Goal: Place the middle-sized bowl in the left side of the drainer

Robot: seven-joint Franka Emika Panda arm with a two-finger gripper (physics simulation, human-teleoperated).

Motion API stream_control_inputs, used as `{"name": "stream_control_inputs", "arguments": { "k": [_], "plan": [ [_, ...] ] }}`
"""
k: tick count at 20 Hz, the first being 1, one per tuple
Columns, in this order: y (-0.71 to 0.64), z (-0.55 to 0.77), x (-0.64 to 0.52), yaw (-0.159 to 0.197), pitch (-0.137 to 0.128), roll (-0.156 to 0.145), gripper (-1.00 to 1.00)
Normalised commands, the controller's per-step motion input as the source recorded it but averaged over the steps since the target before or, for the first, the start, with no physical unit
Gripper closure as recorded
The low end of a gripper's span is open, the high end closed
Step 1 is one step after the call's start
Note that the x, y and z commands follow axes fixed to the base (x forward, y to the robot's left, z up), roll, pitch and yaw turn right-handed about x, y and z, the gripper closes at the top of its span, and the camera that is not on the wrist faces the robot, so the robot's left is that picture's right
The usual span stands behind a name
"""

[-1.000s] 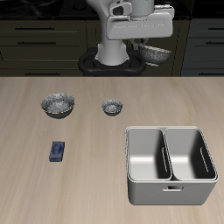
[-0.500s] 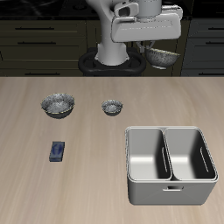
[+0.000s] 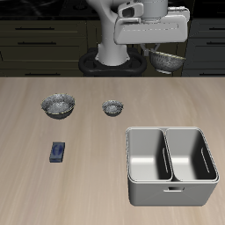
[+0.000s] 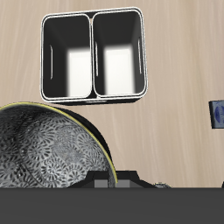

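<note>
From the front, the gripper [image 3: 155, 44] holds the middle-sized bowl [image 3: 165, 60] high above the table's back edge; the drainer [image 3: 171, 165] sits empty. From the wrist, fingers pinch the bowl's rim; carrying and lowering remain.

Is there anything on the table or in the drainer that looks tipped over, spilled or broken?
Nothing stands out. The drainer sits flat with both compartments empty, two grey bowls rest upright, and the gripper carries the middle-sized bowl high above the table.
</note>
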Motion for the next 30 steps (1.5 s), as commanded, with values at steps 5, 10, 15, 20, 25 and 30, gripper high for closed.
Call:
{"name": "stream_control_inputs", "arguments": {
  "k": [5,10,15,20,25,30],
  "plan": [
    [0.20,-0.02,0.25,0.014,0.024,0.047,1.00],
    [0.21,0.04,0.23,0.004,0.006,0.041,1.00],
    [-0.04,0.01,0.32,-0.019,0.012,0.004,1.00],
    [0.08,-0.01,0.25,0.043,-0.002,0.041,1.00],
    [0.14,-0.08,0.17,-0.003,0.021,0.058,1.00],
    [0.13,-0.06,0.15,0.000,0.002,0.023,1.00]
  ]
}}
